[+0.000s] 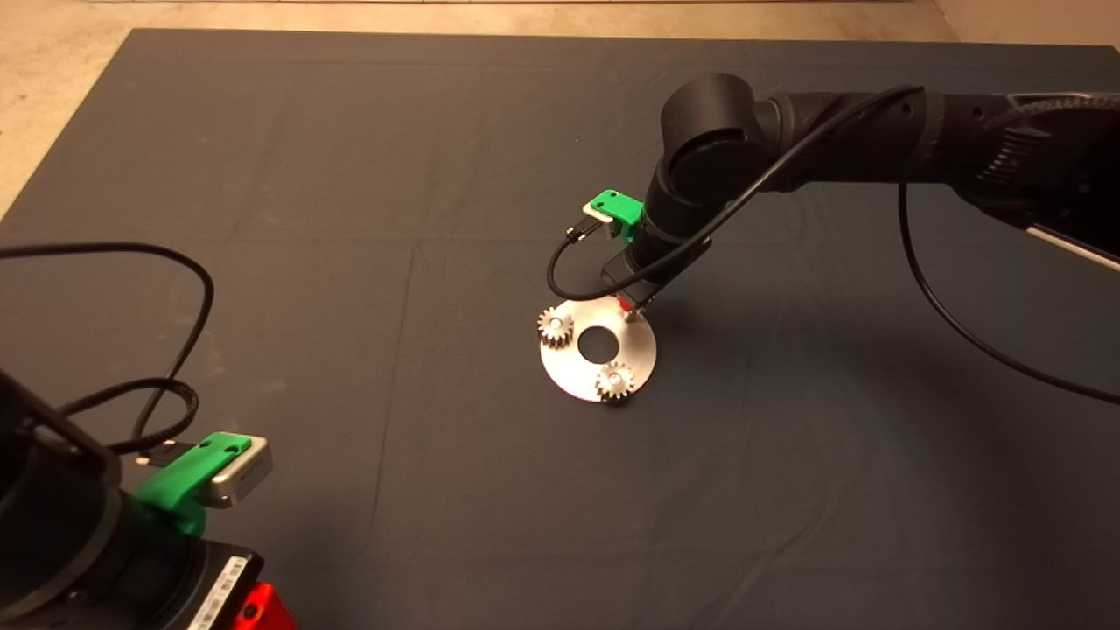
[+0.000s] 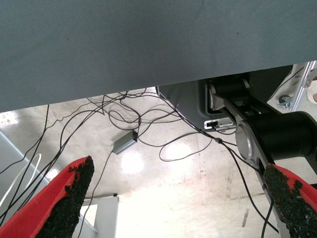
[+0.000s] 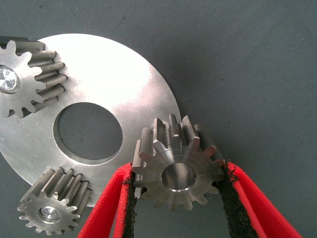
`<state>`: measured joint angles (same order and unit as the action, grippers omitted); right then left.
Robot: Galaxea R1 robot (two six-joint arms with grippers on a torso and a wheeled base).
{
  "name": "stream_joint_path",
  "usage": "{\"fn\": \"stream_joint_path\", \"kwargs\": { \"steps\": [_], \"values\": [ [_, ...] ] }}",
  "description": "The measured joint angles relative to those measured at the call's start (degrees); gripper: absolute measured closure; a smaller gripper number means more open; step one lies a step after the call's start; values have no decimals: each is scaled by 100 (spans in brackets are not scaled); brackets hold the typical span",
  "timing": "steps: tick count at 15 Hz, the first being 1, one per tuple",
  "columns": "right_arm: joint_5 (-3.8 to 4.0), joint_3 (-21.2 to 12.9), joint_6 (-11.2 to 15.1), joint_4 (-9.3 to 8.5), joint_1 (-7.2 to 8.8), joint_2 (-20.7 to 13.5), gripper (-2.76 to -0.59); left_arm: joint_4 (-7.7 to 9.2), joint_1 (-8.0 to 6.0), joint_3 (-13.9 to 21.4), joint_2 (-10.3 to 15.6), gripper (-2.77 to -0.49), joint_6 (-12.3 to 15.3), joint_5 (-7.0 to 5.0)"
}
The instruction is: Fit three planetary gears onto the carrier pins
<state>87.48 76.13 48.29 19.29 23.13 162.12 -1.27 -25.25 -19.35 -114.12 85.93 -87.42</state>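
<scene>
The shiny round carrier disc [image 1: 569,367] [image 3: 114,79] lies at the middle of the mat. Two planetary gears [image 1: 555,326] [image 1: 615,381] sit on carrier pins, whose silver tips [image 3: 7,79] [image 3: 49,213] show in the gear holes. My right gripper [image 1: 628,306] [image 3: 177,171] is shut on a third gear [image 3: 176,166], holding it by its teeth over the disc's far right rim. The pin under that gear is hidden. My left gripper [image 1: 254,608] [image 2: 181,198] is parked at the lower left edge, open and holding nothing.
The right arm [image 1: 787,149] reaches in from the right, with its cable [image 1: 945,297] looping over the mat. Another cable [image 1: 175,350] lies near the left arm. The left wrist view shows floor with cables and a robot base beyond the mat edge.
</scene>
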Motion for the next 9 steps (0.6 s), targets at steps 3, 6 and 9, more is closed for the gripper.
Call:
{"fn": "stream_joint_path", "kwargs": {
  "steps": [3,6,9],
  "values": [
    [2,0,2,0,-12,12,-103,0,0,0,0,-246,-1,-1],
    [0,0,2,2,-28,20,-103,0,0,0,0,-246,-1,-1],
    [0,2,0,2,-94,26,-103,1,0,0,0,-246,-1,-1]
  ]
}}
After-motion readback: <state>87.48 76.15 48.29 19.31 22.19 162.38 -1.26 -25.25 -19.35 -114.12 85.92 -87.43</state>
